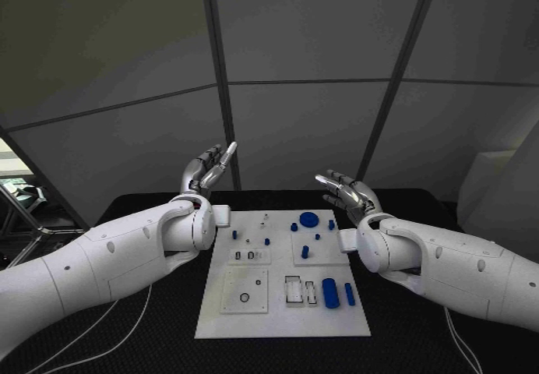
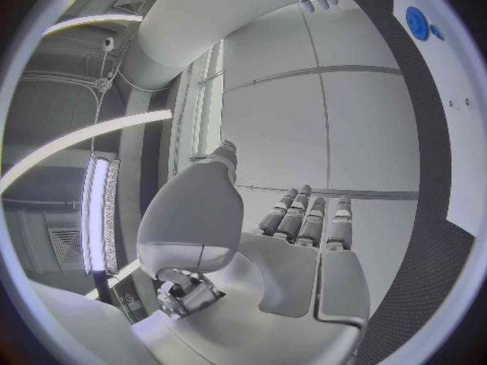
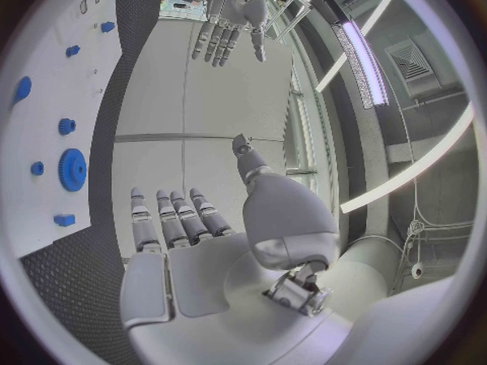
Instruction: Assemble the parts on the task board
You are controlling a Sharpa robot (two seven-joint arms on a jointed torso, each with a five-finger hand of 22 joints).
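Head view, task board (image 1: 283, 318) between raised left robot hand (image 1: 209, 170), right robot hand (image 1: 350, 196)

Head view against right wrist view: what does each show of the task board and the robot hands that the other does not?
Head view alone: the near end of the task board, with the long blue bar beside the clear slots, and both arms reaching alongside the board. Right wrist view alone: the right robot hand from behind its palm, fingers straight and holding nothing. Both: the blue gear at the board's far end, and the left robot hand raised and holding nothing.
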